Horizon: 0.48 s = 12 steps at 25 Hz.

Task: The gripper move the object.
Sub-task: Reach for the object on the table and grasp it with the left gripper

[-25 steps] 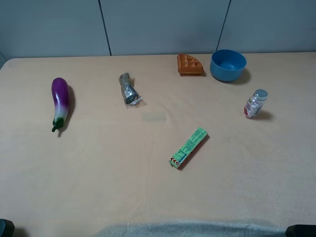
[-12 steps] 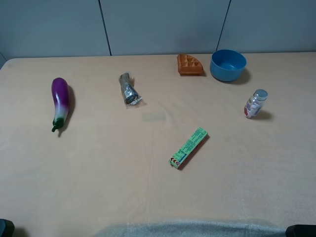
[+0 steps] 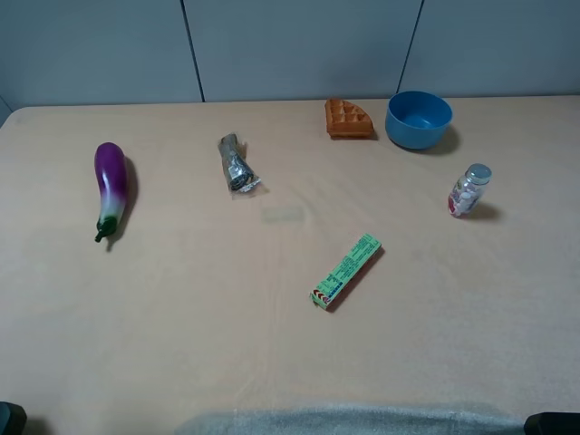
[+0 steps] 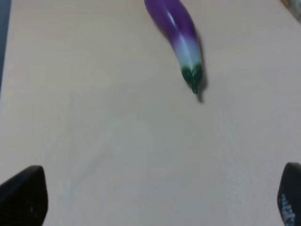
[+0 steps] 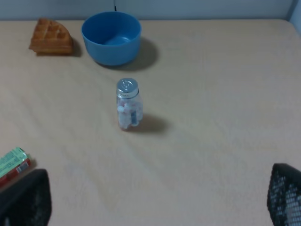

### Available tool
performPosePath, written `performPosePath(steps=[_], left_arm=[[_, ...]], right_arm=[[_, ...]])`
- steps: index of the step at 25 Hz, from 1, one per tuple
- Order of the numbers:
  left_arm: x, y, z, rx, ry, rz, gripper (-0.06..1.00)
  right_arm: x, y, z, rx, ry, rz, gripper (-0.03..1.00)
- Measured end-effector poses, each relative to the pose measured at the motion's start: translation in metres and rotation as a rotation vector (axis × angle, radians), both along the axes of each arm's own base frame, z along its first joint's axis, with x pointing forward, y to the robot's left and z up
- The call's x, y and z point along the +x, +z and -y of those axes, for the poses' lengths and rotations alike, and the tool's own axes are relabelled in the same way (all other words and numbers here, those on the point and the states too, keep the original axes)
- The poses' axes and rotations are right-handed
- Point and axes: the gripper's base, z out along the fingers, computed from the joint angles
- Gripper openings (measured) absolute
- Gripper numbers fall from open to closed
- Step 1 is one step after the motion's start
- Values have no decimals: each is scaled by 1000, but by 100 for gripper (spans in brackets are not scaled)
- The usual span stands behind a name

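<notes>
The purple eggplant (image 3: 110, 187) lies on the tan table (image 3: 181, 299) at the far left, green stem toward the front edge. It also shows in the left wrist view (image 4: 178, 37), stem end nearest the camera. My left gripper (image 4: 157, 207) is open and empty, well short of the eggplant, with its dark fingertips (image 4: 23, 195) spread wide. My right gripper (image 5: 154, 197) is open and empty, far from the eggplant, on the right side of the table. In the high view only dark corners of the left gripper (image 3: 9, 419) and right gripper (image 3: 551, 422) show at the front edge.
A crumpled silver wrapper (image 3: 236, 164), a green box (image 3: 346, 270), a waffle piece (image 3: 348, 119), a blue bowl (image 3: 419, 119) and a small capped bottle (image 3: 468, 190) lie on the table. A grey cloth (image 3: 344, 421) covers the front edge.
</notes>
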Motion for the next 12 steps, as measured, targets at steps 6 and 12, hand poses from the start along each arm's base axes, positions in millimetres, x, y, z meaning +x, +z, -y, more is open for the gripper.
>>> performPosePath(steps=[6,12], left_arm=[[31,9,3,-32,27,-84,98],[67,9,4,-18,51,-228,98]], right_arm=[[0,0,0,0,0,0,69],[0,0,0,0,0,0,69]])
